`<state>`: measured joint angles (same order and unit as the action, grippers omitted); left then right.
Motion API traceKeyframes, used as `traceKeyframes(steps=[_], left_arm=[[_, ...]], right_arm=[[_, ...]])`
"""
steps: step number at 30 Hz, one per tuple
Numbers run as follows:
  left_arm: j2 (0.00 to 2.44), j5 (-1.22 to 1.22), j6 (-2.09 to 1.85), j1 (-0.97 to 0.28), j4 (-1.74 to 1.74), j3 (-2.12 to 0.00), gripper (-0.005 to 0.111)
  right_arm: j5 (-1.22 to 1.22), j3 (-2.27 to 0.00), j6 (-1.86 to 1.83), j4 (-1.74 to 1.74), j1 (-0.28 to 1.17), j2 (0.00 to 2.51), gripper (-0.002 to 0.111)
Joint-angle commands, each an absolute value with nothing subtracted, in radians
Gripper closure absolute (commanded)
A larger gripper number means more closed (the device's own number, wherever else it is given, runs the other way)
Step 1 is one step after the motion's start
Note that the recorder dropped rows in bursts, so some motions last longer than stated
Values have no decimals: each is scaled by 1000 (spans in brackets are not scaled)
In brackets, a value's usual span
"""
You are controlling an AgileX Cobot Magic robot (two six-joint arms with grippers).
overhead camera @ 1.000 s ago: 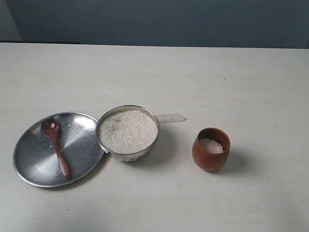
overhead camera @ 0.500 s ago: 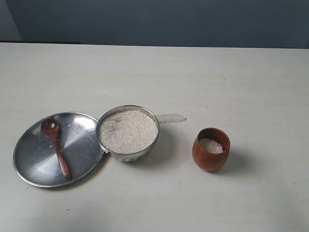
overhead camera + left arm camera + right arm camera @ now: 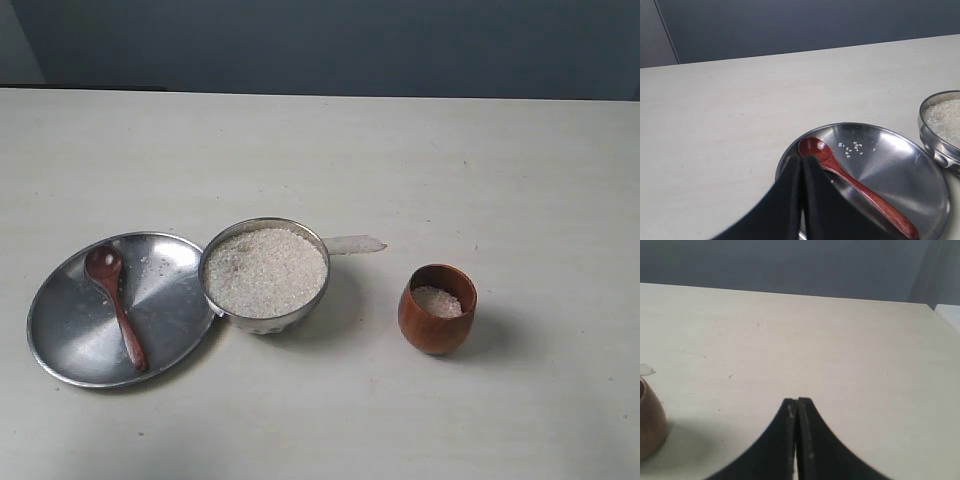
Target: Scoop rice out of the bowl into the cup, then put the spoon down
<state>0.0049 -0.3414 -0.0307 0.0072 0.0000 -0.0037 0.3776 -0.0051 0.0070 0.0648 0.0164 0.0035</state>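
Note:
The steel bowl [image 3: 264, 274] [image 3: 941, 127] stands left of centre, heaped with white rice [image 3: 265, 271]. To its right the reddish-brown wooden cup [image 3: 437, 308] [image 3: 649, 417] holds a little rice [image 3: 438, 301]. The dark wooden spoon [image 3: 116, 304] [image 3: 852, 183] lies loose on the flat steel plate, head toward the far side. No gripper shows in the exterior view. In the left wrist view my left gripper [image 3: 802, 159] is shut and empty, hovering by the spoon's head. My right gripper [image 3: 797, 401] is shut with nothing in it, over bare table beside the cup.
The shallow steel plate [image 3: 70, 345] [image 3: 900, 165] touches the bowl's left side and carries a few spilled grains [image 3: 854, 148]. A pale strip [image 3: 352, 244] lies on the table behind the bowl. A dark wall runs along the table's far edge.

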Motion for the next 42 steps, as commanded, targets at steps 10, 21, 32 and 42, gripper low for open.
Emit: traceKeyframes(steps=[10,21,32,42], left_arm=[[0,-335,-27,8,-6,0,106],[0,-336,-27,8,16,0,106],[0,-336,-27,8,17,0,106],[0,-336,-27,8,17,0,106]], right_arm=[[361,0,0,71,12,0,108],[361,0,0,71,12,0,108],[360,0,0,49,12,0,108],[360,0,0,49,12,0,108]])
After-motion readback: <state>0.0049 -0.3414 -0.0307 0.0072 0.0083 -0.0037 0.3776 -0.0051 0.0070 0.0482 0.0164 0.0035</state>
